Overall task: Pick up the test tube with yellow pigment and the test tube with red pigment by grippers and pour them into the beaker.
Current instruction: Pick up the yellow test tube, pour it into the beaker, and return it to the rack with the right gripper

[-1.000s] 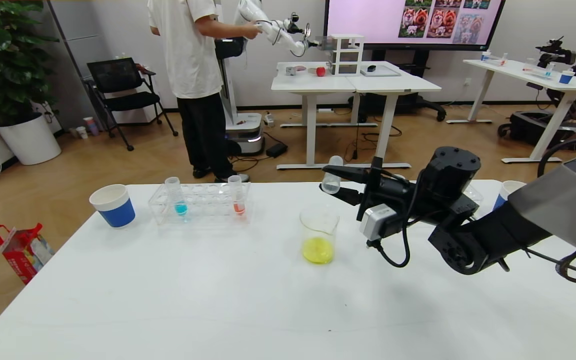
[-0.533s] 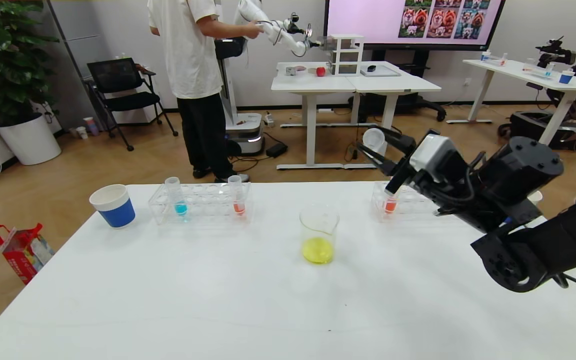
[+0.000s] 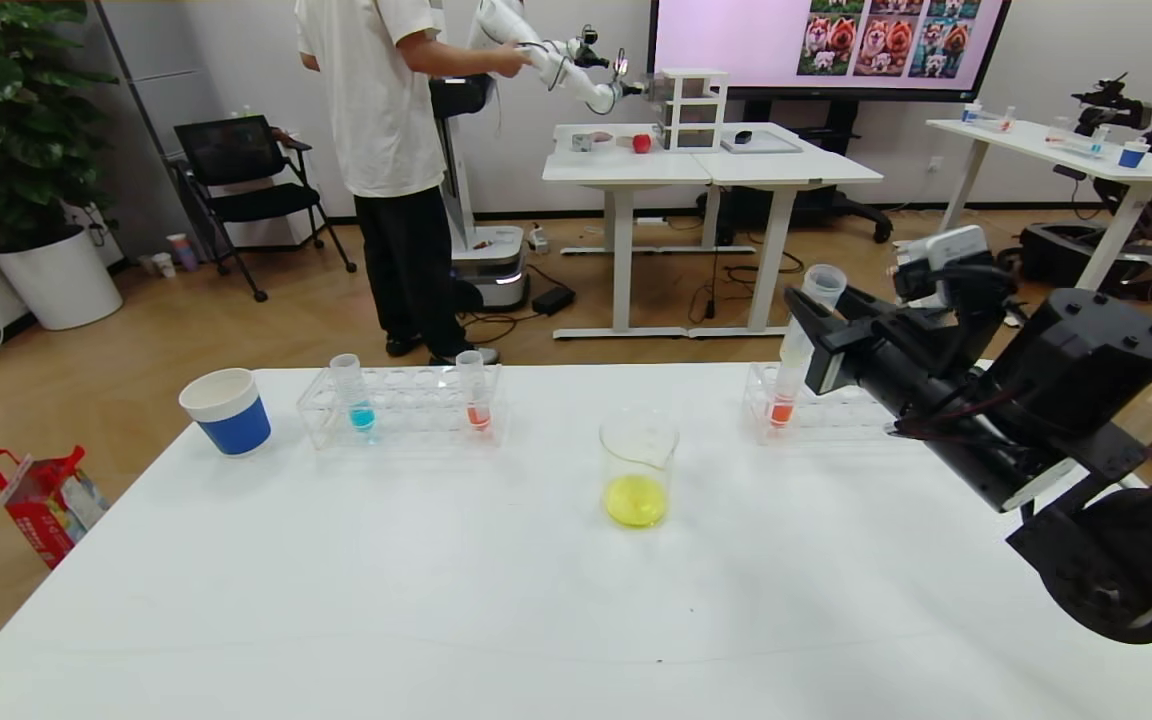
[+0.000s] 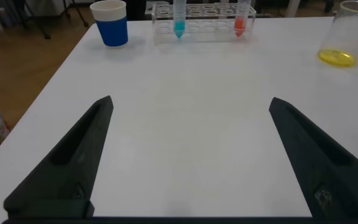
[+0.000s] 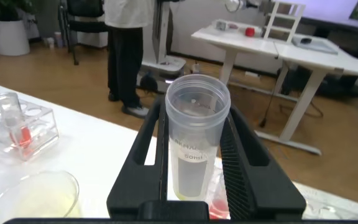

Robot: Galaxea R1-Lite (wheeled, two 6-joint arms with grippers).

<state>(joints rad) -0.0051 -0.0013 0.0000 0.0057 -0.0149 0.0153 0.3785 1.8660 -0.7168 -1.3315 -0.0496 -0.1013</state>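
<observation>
Right of the beaker point(image 3: 638, 468), the right gripper point(image 3: 804, 335) reaches in from the table's far right side, arm slanting up to the left, its fingers clamped on the test tube with yellow pigment point(image 3: 802, 335), which stands upright and looks nearly empty. Just below that tube, a test tube with red pigment point(image 3: 782, 405) sits in a clear rack point(image 3: 826, 412). The beaker holds yellow liquid. Left of the beaker stands a second rack point(image 3: 401, 405) with a blue-liquid tube point(image 3: 357, 392) and another red one point(image 3: 474, 391); a blue paper cup point(image 3: 226, 410) stands farther left. The left gripper point(image 4: 188, 162) hangs low over the white table point(image 3: 386, 600), fingers spread wide. Behind the beaker, a person point(image 3: 386, 150) stands on the wooden floor.
</observation>
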